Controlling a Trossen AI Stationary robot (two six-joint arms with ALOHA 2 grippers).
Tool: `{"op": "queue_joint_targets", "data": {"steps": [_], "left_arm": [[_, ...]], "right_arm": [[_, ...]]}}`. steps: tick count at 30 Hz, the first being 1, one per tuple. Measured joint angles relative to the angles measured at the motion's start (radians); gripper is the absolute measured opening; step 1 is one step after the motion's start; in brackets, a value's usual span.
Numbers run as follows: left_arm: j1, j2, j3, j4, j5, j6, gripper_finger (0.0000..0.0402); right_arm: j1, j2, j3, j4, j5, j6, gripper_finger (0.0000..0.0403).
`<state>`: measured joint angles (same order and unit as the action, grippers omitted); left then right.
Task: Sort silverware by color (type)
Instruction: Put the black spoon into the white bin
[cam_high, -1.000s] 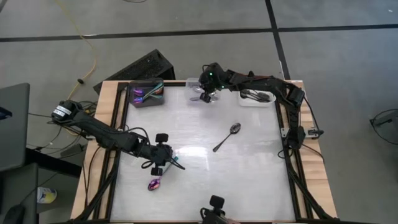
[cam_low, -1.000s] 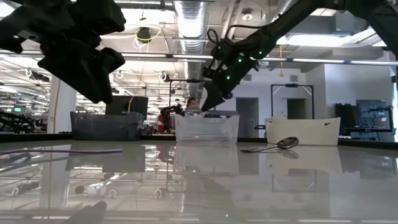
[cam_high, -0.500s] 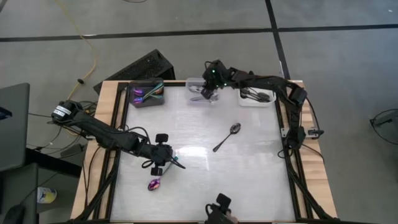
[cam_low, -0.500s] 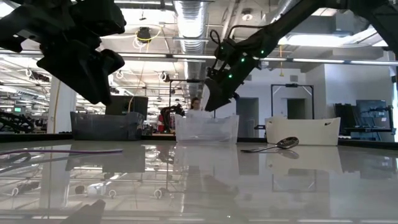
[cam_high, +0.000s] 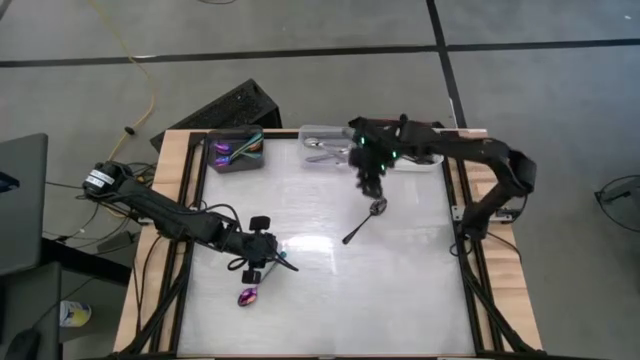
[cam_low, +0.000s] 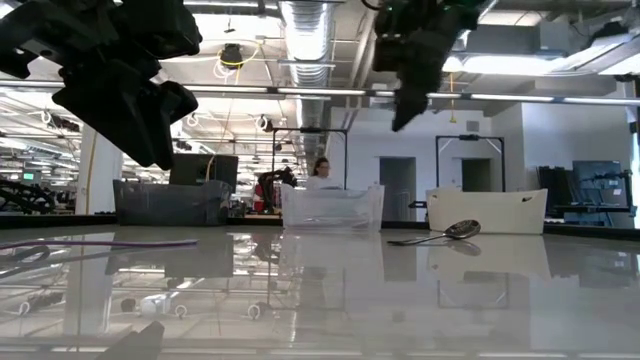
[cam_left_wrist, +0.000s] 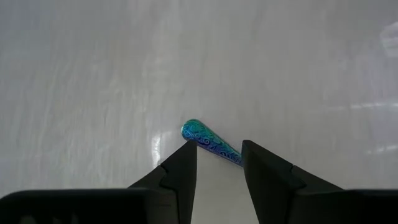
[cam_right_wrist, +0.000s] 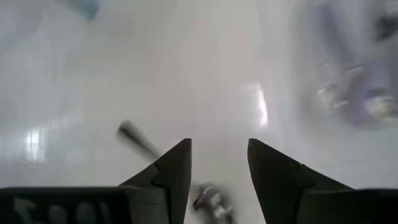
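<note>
A black swoosh logo shows on the white bin and a white label on the left arm, but no readable text or number is showing in any view: nothing legible on bins, spoons, arms, table, or in the room beyond.

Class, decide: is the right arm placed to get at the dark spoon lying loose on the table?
Probably yes. The right end effector hangs open well above the dark spoon, with nothing lying between them; the left end effector is far off at the iridescent spoon.

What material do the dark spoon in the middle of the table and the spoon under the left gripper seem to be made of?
The dark spoon looks like dark polished metal: its bowl glints. The iridescent spoon looks like metal with a rainbow coating: purple bowl, embossed teal handle. The coating type is unclear.
</note>
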<state>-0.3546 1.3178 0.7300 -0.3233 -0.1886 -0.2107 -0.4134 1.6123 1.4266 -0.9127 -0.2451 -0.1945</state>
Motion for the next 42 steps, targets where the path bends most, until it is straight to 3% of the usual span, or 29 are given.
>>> {"op": "queue_joint_targets", "data": {"steps": [3, 9, 13, 22, 34, 38, 42], "left_arm": [[0.0, 0.0, 0.0, 0.001, 0.0, -0.002, 0.0114], [0.0, 0.0, 0.0, 0.003, -0.001, -0.003, 0.0114], [0.0, 0.0, 0.0, 0.008, -0.001, -0.012, 0.0114], [0.0, 0.0, 0.0, 0.013, -0.014, -0.063, 0.0114], [0.0, 0.0, 0.0, 0.052, -0.018, -0.052, 0.0114], [0.001, 0.0, 0.0, 0.053, -0.028, -0.038, 0.0114], [0.001, 0.0, 0.0, 0.053, -0.038, -0.038, 0.0114]], "right_arm": [[0.072, -0.04, -0.096, 0.002, 0.001, -0.063, 0.0174], [0.192, -0.053, -0.282, 0.165, 0.015, -0.14, 0.0171], [0.245, -0.053, -0.363, 0.268, 0.099, -0.202, 0.0171], [0.248, -0.023, -0.451, 0.333, 0.115, -0.303, 0.0171], [0.228, 0.159, -0.443, 0.327, 0.116, -0.315, 0.0169], [0.227, 0.184, -0.441, 0.325, 0.127, -0.314, 0.0146], [0.226, 0.178, -0.443, 0.323, 0.139, -0.302, 0.0079]]}}
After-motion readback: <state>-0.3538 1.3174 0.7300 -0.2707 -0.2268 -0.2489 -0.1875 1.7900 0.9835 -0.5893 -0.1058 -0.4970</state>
